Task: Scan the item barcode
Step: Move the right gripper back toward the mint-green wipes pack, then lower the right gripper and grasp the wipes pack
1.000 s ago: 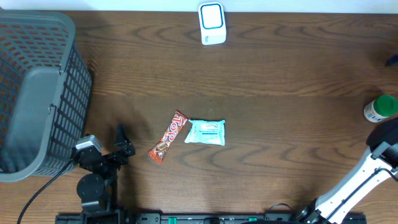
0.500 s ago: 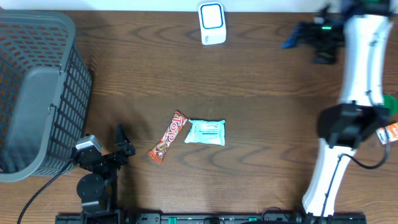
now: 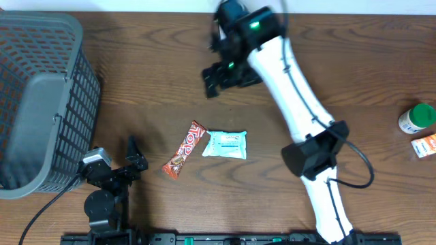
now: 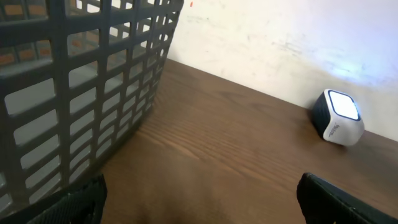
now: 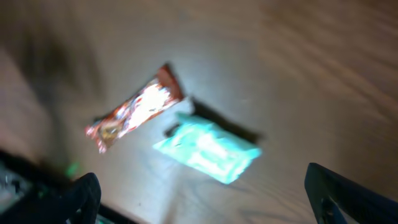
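Two items lie mid-table: a red candy bar [image 3: 184, 150] [image 5: 135, 109] and, right of it, a teal packet [image 3: 225, 145] [image 5: 208, 149]. The white barcode scanner [image 4: 339, 117], its face lit blue, stands at the back edge; in the overhead view my right arm covers it. My right gripper [image 3: 228, 71] [image 5: 208, 202] hangs open high above the table behind the two items, holding nothing. Down at the front left, my left gripper [image 3: 135, 155] [image 4: 202, 208] rests open and empty, pointing toward the scanner.
A large grey plastic basket [image 3: 41, 102] [image 4: 81, 93] fills the left side. At the right edge stand a green-capped bottle [image 3: 417, 118] and a small orange box [image 3: 424, 145]. The white right arm [image 3: 300, 109] stretches diagonally across the table's middle.
My right arm has swung from the right edge, along the back, to above the table's back middle, now covering the scanner from overhead. The left arm and both items have not moved.
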Controlling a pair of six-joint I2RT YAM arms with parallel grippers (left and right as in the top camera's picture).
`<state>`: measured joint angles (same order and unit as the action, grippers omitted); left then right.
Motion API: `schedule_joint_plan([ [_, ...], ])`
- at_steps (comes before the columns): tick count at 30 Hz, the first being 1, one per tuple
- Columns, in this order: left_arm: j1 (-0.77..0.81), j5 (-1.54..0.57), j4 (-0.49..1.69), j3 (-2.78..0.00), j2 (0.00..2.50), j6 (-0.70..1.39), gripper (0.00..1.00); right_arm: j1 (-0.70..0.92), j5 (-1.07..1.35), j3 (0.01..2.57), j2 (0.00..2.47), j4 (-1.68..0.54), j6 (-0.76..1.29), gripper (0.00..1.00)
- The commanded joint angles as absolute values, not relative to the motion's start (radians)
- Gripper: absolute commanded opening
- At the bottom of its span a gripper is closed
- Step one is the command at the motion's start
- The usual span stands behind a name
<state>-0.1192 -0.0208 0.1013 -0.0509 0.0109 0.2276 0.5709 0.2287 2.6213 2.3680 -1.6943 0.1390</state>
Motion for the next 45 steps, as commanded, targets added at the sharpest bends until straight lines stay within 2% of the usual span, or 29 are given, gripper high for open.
schedule_joint_plan([
  [1, -0.114, -0.012, 0.134, -0.034, 0.004, 0.21, 0.98, 0.571, 0.286, 2.585, 2.36, -1.699, 0.062, 0.99],
  [8, -0.114, -0.012, 0.134, -0.034, 0.004, 0.21, 0.98, 0.486, 0.408, 2.403, 2.36, -1.699, -0.026, 0.99],
  [16, -0.114, -0.012, 0.134, -0.034, 0.004, 0.21, 0.98, 0.361, 0.631, 2.12, 2.36, -1.682, -0.359, 0.99],
  [27, -0.114, -0.012, 0.134, -0.034, 0.004, 0.21, 0.98, 0.303, 0.665, 1.785, 2.36, -1.348, -0.361, 0.99],
  [40, -0.114, -0.012, 0.134, -0.034, 0.004, 0.21, 0.98, 0.403, 0.637, 1.478, 2.36, -1.111, -0.319, 0.99],
  [41, -0.114, -0.012, 0.134, -0.034, 0.004, 0.21, 0.98, 0.402, 0.629, 1.454, 2.36, -1.085, -0.306, 0.95],
  [43, -0.114, -0.012, 0.134, -0.034, 0.004, 0.21, 0.98, 0.393, 0.622, 1.42, 2.36, -1.044, -0.303, 0.79],
  [45, -0.114, -0.012, 0.134, -0.034, 0.004, 0.21, 0.98, 0.381, 0.603, 1.406, 2.36, -1.016, -0.303, 0.48],
])
